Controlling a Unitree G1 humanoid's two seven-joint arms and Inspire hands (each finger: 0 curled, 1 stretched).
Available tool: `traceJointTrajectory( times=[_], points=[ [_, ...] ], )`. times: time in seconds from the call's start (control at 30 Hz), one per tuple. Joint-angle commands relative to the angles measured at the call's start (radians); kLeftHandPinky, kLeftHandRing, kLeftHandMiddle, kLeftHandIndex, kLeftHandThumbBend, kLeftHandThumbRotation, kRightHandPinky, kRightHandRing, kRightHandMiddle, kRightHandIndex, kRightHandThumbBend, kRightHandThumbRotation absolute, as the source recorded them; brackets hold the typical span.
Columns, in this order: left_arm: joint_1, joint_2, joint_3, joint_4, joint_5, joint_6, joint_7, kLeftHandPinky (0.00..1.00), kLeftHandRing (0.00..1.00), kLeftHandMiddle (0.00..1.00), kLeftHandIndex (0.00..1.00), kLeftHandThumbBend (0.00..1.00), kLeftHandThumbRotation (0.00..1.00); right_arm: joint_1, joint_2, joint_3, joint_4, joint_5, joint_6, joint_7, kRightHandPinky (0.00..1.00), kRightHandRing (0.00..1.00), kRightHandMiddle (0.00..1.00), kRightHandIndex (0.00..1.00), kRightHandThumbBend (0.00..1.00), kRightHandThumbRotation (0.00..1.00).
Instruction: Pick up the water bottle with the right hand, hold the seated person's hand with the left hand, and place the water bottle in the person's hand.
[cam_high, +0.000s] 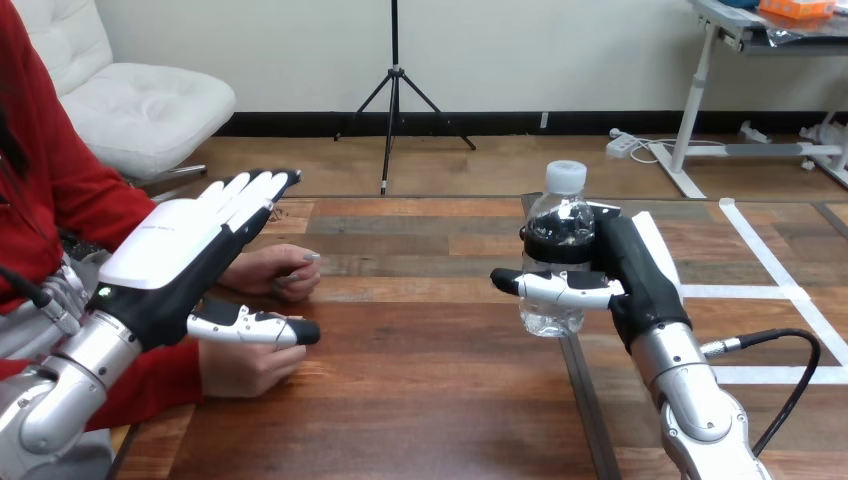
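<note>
Black, white-shelled left hand (172, 255), silver forearm (85, 362)

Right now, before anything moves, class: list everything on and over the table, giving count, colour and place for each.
table: one, brown wood, across the view.
water bottle: one, clear with a white cap, right of centre.
tape lines: several, white, on the table's right part.
person's farther hand: one, on the wood at the view's left.
person's nearer hand: one, on the wood just below it.
left hand: one, black and white, fingers straight, over the person's hands.
right hand: one, black and white, curled round the water bottle.
</note>
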Motion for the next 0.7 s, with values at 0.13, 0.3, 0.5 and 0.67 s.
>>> traceJointTrajectory(
  times=[0.13,0.3,0.5,0.67],
  points=[
    [-0.091,0.063,-0.085,0.055,-0.009,0.068,-0.036,1.0,1.0,1.0,1.0,1.0,0.71,-0.029,-0.017,-0.023,-0.119,0.02,0.012,-0.005,0.28,0.36,0.46,0.47,0.9,0.0],
    [-0.106,0.079,-0.117,0.079,-0.014,0.086,-0.048,0.98,1.0,1.0,1.0,1.0,0.71,-0.021,-0.022,-0.025,-0.144,0.019,0.025,-0.008,0.28,0.36,0.46,0.47,0.89,0.0],
    [-0.13,0.101,-0.173,0.098,0.01,0.143,-0.071,0.96,1.0,1.0,1.0,1.0,0.71,-0.014,-0.023,-0.031,-0.172,0.031,0.042,-0.001,0.28,0.36,0.46,0.47,0.89,0.0],
    [-0.149,0.11,-0.214,0.119,0.019,0.177,-0.098,0.94,1.0,1.0,1.0,1.0,0.71,-0.007,-0.022,-0.035,-0.205,0.036,0.062,0.001,0.28,0.36,0.47,0.47,0.89,0.0]
  ],
)
